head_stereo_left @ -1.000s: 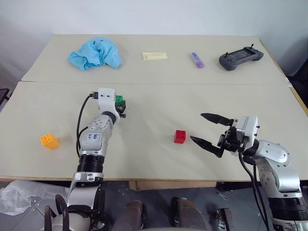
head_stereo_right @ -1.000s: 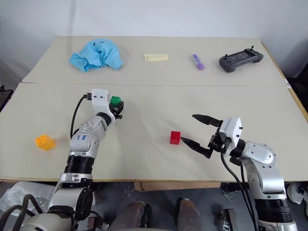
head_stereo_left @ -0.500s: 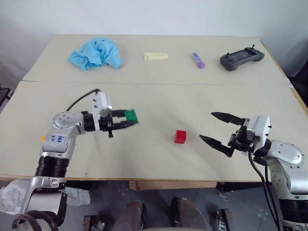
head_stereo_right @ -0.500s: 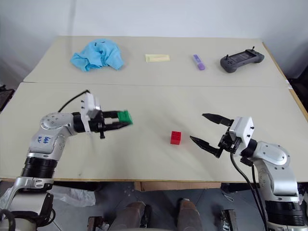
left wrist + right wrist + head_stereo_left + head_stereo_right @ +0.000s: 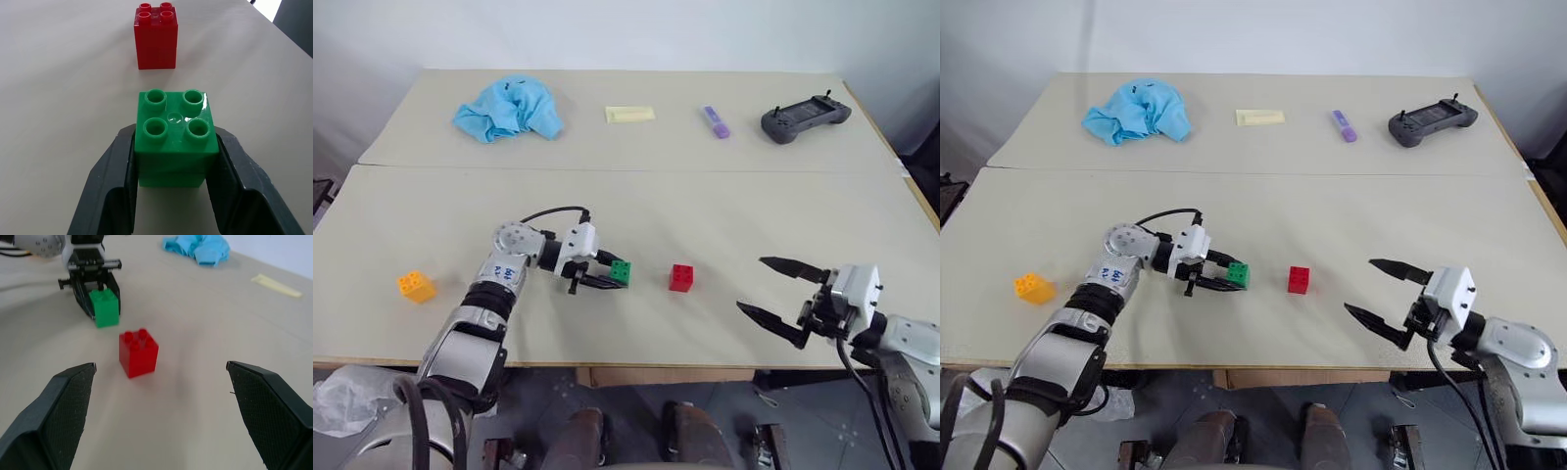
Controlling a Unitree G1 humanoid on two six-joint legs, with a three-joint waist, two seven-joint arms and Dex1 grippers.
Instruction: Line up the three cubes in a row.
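Swung down and rightward since a second ago: left pincer [image 5: 615,275], pinching the green cube [image 5: 622,272] low over the tabletop [image 5: 724,211]. Just ahead of its tips, apart, the red cube [image 5: 681,277]; nothing between. Left of the left arm, the orange-yellow cube [image 5: 415,286]. Right pincer [image 5: 781,296] spread wide, drawn back, red cube beyond its tips. Far across: blue cloth [image 5: 507,107], pale yellow rectangle [image 5: 629,114], purple marker [image 5: 714,121], black controller [image 5: 804,117].

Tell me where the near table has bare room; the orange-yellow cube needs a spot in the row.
The near table is bare between the orange-yellow cube and the left tool gripping the green cube, and between the red cube and the open right tool. It is also bare in the narrow gap between the green and red cubes.
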